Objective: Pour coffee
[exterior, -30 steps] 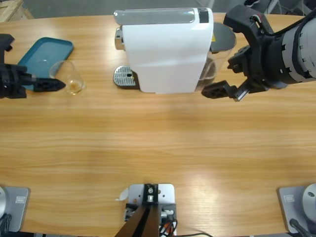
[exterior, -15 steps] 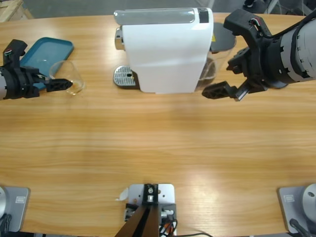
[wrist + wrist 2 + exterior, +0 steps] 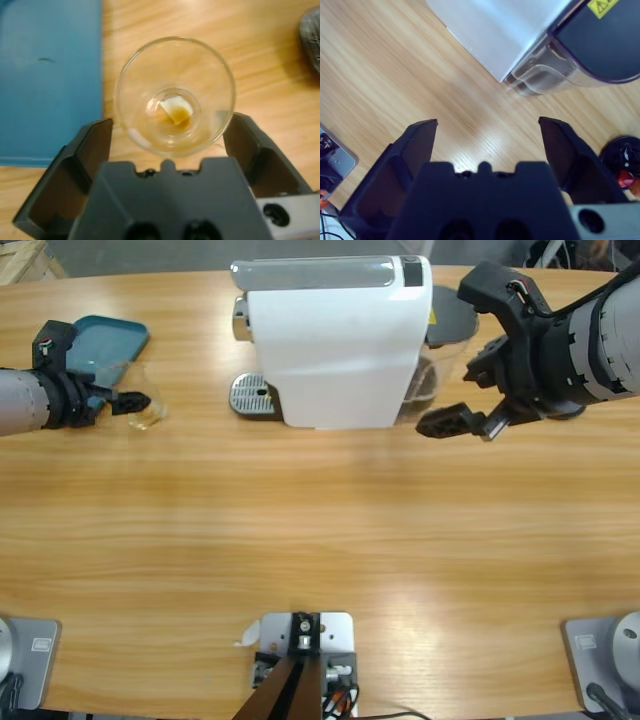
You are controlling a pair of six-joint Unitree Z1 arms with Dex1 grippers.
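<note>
Reaching in from one side edge of the table (image 3: 320, 540) with the left gripper (image 3: 172, 135), jaws standing wide apart on either side of a small clear glass (image 3: 175, 95). Not squeezing the glass, with one jaw on each side of it and a little gap showing at both. Sitting upright between those jaws, the glass (image 3: 140, 405), with a tiny bit of brown coffee (image 3: 176, 111) pooling at its bottom. Lying just beyond one of the left jaws and beside the glass, a flat blue tray (image 3: 50, 80), also showing in the high view (image 3: 95, 345). Hanging above bare wood on the far side, the right gripper (image 3: 487, 145), jaws spread wide apart and holding nothing. Standing past the right jaws, a big white coffee machine (image 3: 495, 30) with a dark-lidded clear tank (image 3: 590, 45) on it. Showing in the high view, the right gripper (image 3: 455, 420) hovering just beside the corner of the machine (image 3: 330, 340), well apart from the glass.
</note>
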